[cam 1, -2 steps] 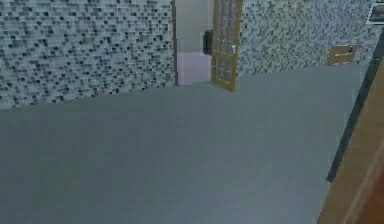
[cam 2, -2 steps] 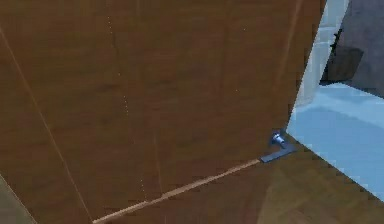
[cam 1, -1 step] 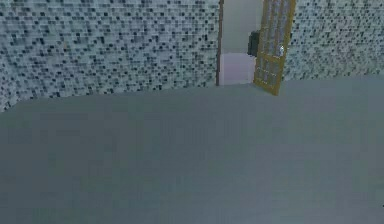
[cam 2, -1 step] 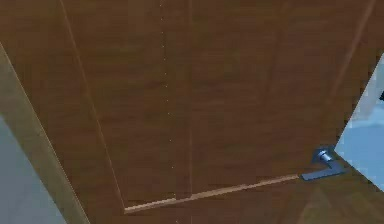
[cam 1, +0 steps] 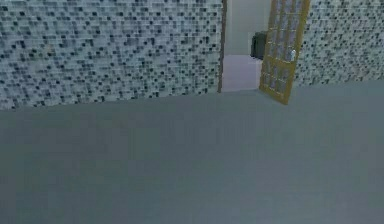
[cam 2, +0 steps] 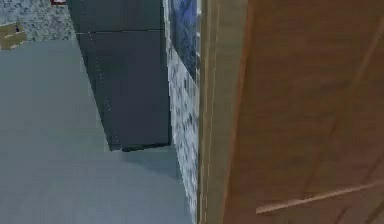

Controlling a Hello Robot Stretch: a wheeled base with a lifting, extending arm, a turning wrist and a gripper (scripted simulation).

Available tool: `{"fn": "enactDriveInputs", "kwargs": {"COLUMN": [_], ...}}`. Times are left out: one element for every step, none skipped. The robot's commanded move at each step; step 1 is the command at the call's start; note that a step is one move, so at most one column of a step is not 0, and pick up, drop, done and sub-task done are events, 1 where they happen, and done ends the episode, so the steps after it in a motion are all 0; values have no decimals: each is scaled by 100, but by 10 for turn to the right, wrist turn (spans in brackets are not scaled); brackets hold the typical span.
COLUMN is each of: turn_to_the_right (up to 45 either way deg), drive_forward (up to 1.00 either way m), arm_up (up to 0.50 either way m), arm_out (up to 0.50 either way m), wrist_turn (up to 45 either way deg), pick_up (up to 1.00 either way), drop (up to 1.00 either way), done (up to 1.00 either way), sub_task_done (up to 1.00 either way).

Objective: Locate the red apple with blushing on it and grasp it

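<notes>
In the forward view a mosaic-tiled wall [cam 1: 110, 50] runs across the back, broken by a doorway [cam 1: 240, 60]. A wooden door with glass panes [cam 1: 282, 50] stands swung out at the doorway's right side. Through the gap I see a pale floor and a small dark object [cam 1: 258, 44] beyond.
Bare grey floor [cam 1: 190, 160] spreads in front of the wall. In the arm side view a wooden panel [cam 2: 300, 110] stands very close on the right, with a strip of mosaic wall [cam 2: 184, 90] beside it. A tall dark cabinet [cam 2: 125, 70] stands farther out, and a small wooden piece [cam 2: 12, 38] sits at the far left.
</notes>
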Motion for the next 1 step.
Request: {"fn": "enactDriveInputs", "kwargs": {"turn_to_the_right": [390], "drive_forward": [0], "arm_up": [0], "arm_out": [0], "wrist_turn": [0], "pick_up": [0], "drop": [0], "done": [0], "sub_task_done": [0]}}
